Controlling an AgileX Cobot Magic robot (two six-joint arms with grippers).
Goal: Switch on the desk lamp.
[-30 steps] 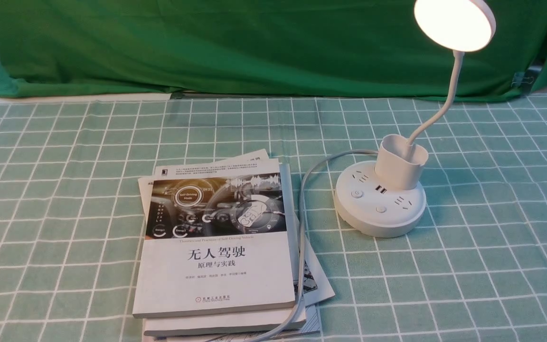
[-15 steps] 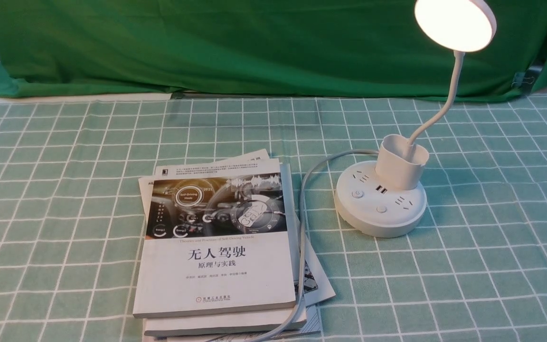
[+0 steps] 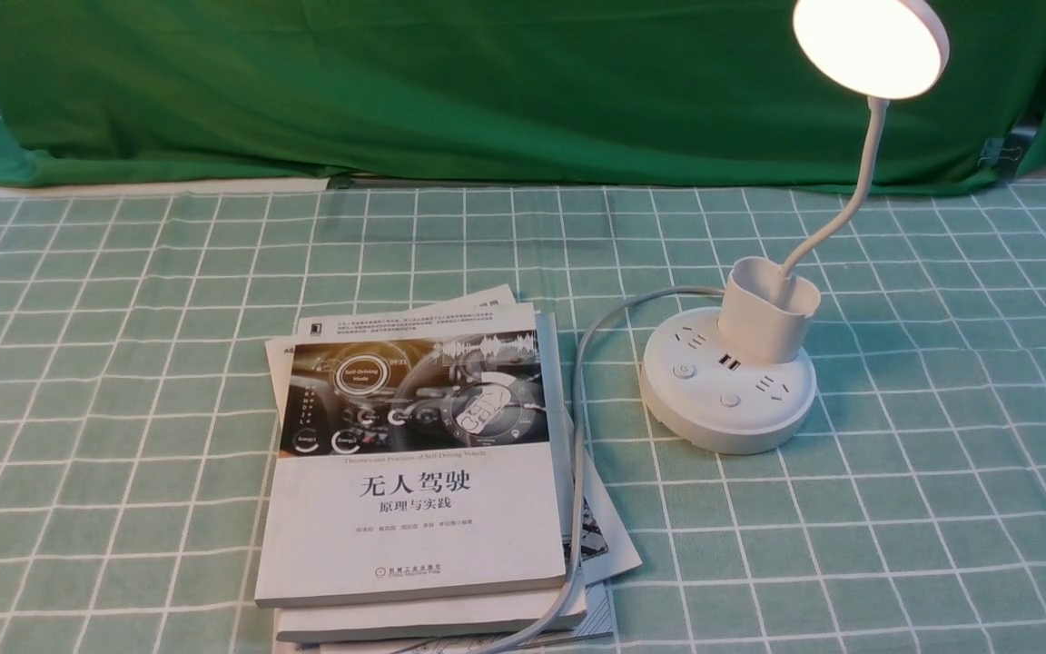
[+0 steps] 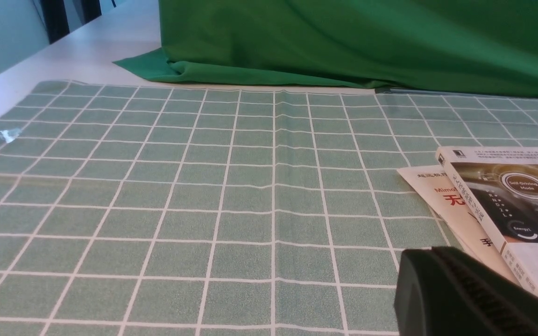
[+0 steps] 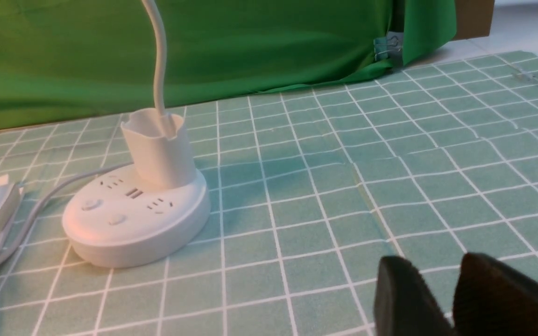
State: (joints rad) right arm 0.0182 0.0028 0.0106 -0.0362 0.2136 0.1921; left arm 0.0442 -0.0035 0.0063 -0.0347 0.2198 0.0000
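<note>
On the checked cloth (image 3: pixel 941 509), the desk lamp (image 3: pixel 727 400) glows beside stacked books (image 3: pixel 414 509).

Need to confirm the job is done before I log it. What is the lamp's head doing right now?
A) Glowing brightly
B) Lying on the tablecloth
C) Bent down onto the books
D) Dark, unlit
A: on the desk lamp, the disc head glows bright, held high on its gooseneck.

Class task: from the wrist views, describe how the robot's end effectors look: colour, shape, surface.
Only finger parts show. The left end effector shows two matte black, blunt-tipped fingers shut together. The right end effector shows two matte black, blunt-tipped fingers. No cables, markings or arm links are visible.
</note>
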